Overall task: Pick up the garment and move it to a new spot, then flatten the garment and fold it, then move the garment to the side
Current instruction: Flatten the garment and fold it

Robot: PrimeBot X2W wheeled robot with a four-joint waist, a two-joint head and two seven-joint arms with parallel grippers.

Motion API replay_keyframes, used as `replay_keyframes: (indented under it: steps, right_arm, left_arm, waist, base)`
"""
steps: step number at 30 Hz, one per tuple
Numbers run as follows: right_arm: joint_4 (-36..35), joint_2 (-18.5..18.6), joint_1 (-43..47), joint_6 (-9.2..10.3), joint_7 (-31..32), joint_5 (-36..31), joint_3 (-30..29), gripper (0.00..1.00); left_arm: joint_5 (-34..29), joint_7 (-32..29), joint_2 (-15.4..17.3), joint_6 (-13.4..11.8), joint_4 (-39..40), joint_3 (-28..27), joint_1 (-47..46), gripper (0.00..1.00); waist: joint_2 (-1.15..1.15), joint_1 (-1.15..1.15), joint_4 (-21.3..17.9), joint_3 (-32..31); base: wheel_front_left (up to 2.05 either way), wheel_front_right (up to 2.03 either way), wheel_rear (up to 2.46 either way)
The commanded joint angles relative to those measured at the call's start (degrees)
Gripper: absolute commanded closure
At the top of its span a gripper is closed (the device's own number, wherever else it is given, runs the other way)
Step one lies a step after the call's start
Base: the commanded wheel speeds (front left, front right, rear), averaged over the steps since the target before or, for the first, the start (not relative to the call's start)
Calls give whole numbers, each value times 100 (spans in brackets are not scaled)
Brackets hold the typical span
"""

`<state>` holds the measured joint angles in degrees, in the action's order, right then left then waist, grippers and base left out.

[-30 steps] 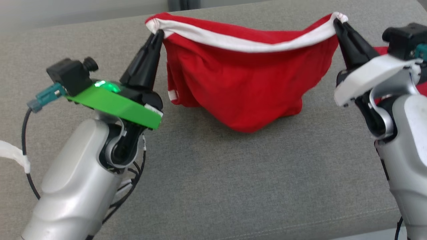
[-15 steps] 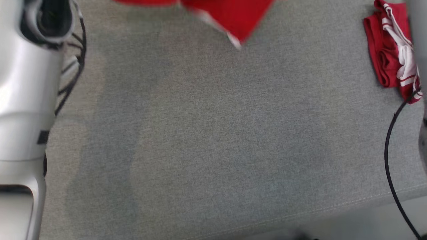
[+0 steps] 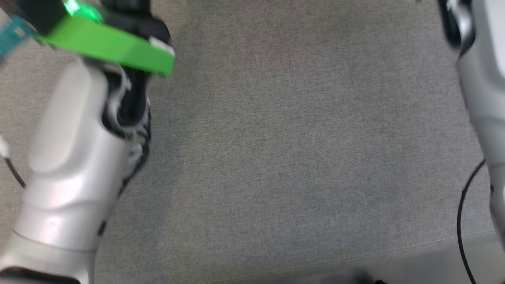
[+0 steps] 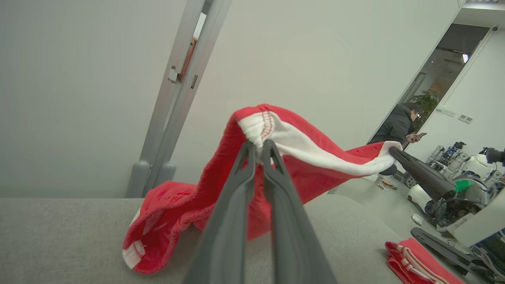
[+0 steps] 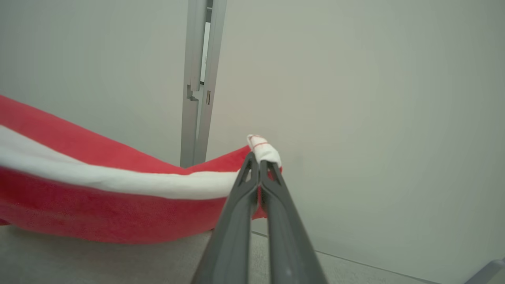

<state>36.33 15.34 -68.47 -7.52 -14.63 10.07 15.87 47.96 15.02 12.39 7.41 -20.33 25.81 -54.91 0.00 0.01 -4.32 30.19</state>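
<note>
Garment [image 4: 311,179] hangs strung between your two arms, its lower end sagging to the grey couch [image 4: 59,236]. Left pincer [image 4: 258,146] is clenched on one end of the white side stripe. Right pincer [image 5: 259,158] is clenched on the other end. A folded red cloth [image 4: 414,262] lies on the couch near the right arm.

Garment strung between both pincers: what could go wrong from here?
1. The left pincer and right pincer each nip only an end of the white side stripe; a tug may pull it free.
2. The garment sags bunched toward the grey cushion; it may drag and land creased.
3. A folded red pile lies beside the right arm; a sweep could disturb it.
</note>
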Motion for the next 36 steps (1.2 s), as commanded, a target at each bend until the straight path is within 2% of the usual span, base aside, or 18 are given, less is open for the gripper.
replay_keyframes:
  steps: [1,5,10,12,19,22,24,31,36]
  right_arm:
    - [2,103,315,6,40,161,81,100]
    - [-337,270,1327,6,192,526,188,100]
    - [-1288,498,2657,6,544,706,-4,100]
    - [-1793,595,3193,6,866,631,-155,100]
    - [-3770,464,5395,6,2454,569,-642,100]
    - [-4364,422,6191,6,3019,593,-725,100]
    - [-4611,400,6678,7,3399,692,-755,100]
    - [-5270,287,7895,9,4627,1006,-1296,100]
    - [-5807,331,8076,10,4994,930,-1615,100]
  left_arm:
    - [42,16,11,15,23,68,287,100]
    - [37,15,34,15,43,398,1158,100]
    - [-107,17,88,15,115,715,2015,100]
    - [-103,16,121,15,136,757,2301,100]
    - [-209,16,431,15,203,880,3306,100]
    - [-455,16,680,15,117,991,3671,100]
    - [-486,16,732,15,84,1016,3881,100]
    - [-566,-151,1003,-119,170,1225,4489,100]
    - [-471,-277,1099,-131,587,1316,4733,100]
  waist:
    - [0,-1,96,-151]
    - [0,-1,182,-466]
    - [0,-1,279,-889]
    - [0,-1,292,-1046]
    - [0,-1,241,-1592]
    - [0,-1,200,-1752]
    - [0,-1,180,-1831]
    - [0,-1,210,-1951]
    - [0,-1,241,-1957]
  base:
    - [0,0,0]
    - [0,0,0]
    - [0,0,0]
    - [0,0,0]
    - [0,0,0]
    - [0,0,0]
    - [0,0,0]
    - [0,0,0]
    - [0,0,0]
